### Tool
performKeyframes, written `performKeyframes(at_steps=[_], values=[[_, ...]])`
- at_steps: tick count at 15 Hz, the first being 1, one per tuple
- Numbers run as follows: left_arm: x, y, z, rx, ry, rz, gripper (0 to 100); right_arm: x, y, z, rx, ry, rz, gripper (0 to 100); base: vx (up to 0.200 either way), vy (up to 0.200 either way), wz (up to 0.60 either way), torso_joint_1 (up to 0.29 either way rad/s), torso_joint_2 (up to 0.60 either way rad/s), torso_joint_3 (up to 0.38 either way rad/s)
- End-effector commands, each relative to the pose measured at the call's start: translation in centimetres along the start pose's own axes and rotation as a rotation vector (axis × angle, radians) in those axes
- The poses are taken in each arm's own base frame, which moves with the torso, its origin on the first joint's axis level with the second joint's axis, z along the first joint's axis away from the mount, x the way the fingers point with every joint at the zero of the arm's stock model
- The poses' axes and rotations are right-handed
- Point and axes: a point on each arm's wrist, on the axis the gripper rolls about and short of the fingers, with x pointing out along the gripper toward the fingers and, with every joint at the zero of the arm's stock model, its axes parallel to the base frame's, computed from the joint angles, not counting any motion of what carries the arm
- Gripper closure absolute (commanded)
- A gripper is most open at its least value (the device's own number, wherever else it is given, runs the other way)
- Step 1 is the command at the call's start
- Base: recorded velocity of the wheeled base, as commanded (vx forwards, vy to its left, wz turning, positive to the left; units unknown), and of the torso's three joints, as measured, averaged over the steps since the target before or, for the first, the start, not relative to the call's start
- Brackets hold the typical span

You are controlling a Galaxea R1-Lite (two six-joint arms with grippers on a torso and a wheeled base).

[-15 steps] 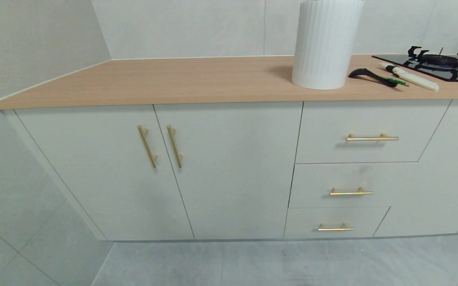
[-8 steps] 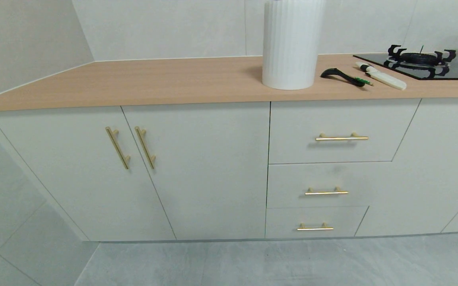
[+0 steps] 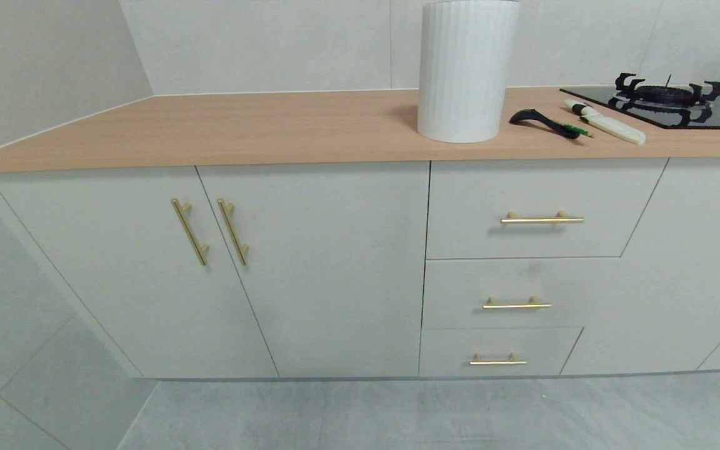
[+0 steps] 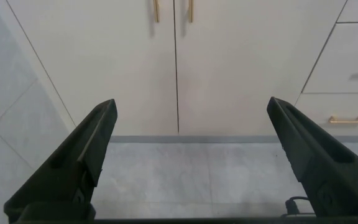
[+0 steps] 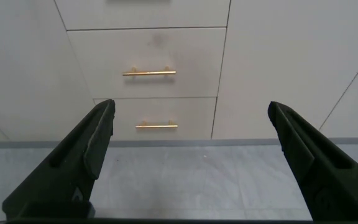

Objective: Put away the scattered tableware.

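Tableware (image 3: pixel 569 128) lies on the bench (image 3: pixel 260 128), well above both grippers and off toward the right gripper's side: a black-handled utensil (image 3: pixel 535 117) and a cream-coloured knife (image 3: pixel 610 125), side by side and close together. They sit between a tall white ribbed container (image 3: pixel 465 69) and the black stove (image 3: pixel 672 103).

Left gripper (image 4: pixel 190 109) hangs low near the floor (image 4: pixel 185 174) with its fingers spread wide and nothing between them. It faces the seam of the two cabinet doors (image 4: pixel 241 56), whose gold handles (image 4: pixel 155 9) are above it.

Right gripper (image 5: pixel 190 107) is equally low, fingers likewise wide apart and empty. Ahead of it are the middle drawer (image 5: pixel 148 50) and the bottom drawer (image 5: pixel 156 112), both closed.
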Motion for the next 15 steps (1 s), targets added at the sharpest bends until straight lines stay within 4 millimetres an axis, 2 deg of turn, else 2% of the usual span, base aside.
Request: performKeyframes(at_steps=[1, 15], values=[[0.01, 0.0, 0.0, 0.001, 0.002, 0.001, 0, 0.01, 0.0, 0.01, 0.0, 0.001, 0.001, 0, 0.2, 0.0, 0.0, -0.007, 0.0, 0.002], [0.0, 0.0, 0.0, 0.0, 0.0, 0.001, 0, 0.01, 0.0, 0.01, -0.003, 0.001, -0.001, 0, 0.0, 0.0, -0.04, 0.0, 0.0, 0.001]])
